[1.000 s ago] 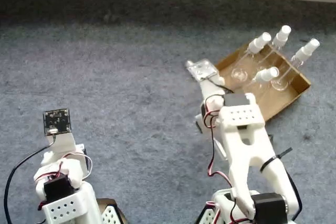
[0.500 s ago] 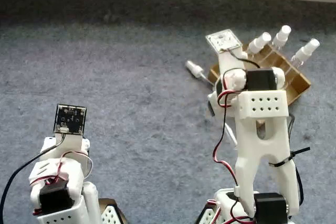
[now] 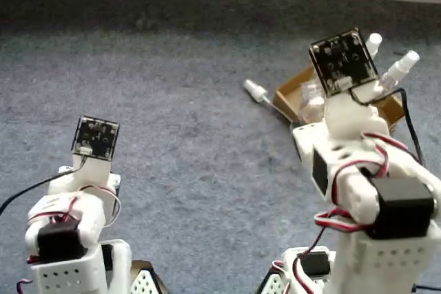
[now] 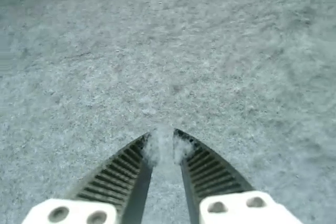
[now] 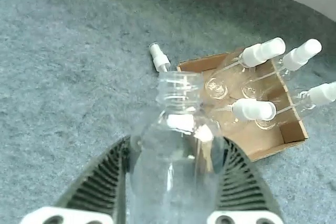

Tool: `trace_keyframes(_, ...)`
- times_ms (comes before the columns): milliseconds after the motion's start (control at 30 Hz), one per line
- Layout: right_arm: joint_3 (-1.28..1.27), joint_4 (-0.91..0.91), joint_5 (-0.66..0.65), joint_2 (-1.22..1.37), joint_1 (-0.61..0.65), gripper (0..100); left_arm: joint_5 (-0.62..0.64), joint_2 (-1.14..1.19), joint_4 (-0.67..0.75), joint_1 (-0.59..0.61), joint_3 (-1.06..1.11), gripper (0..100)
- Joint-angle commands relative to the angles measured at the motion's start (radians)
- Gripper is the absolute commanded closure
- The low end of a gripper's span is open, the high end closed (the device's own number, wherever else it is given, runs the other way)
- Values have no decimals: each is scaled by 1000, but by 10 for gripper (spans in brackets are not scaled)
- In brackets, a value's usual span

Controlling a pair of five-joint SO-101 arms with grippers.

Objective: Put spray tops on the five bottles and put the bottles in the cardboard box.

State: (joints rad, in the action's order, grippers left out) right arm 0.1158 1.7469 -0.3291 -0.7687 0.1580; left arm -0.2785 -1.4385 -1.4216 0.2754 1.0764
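Bottle [image 5: 178,95], uncapped, hangs pinched in the right claw [image 5: 175,153] over the carpet [image 5: 63,77] near the cardboard box [image 5: 275,142]; its smooth wall could slip, or it could be boxed without the spray top [image 5: 158,57]

No writing, number or sign can be read anywhere. The clear bottle [image 5: 176,150] carries no legible label. The cardboard box [image 5: 265,145] at two o'clock of it shows plain brown card. The circuit board [image 3: 342,62] at one o'clock in the high view bears marks too fine to make out.
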Motion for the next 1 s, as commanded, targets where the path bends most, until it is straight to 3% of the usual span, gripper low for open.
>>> trace_keyframes(0, -93, 8, 11, -93, -12, 918, 6, 179, -6, -177, -147, 995)
trace_keyframes(200, -433, -189, 11, -245, -12, 918, 186, 397, -52, -417, -334, 995)
trace_keyframes(400, -848, -487, 12, -483, -13, 918, 275, 691, -71, -572, -558, 995)
trace_keyframes(700, -1336, -786, 12, -742, -51, 917, 293, 1073, -63, -696, -828, 995)
trace_keyframes(967, -1514, -831, 12, -889, -154, 917, 296, 1382, -61, -745, -1115, 995)
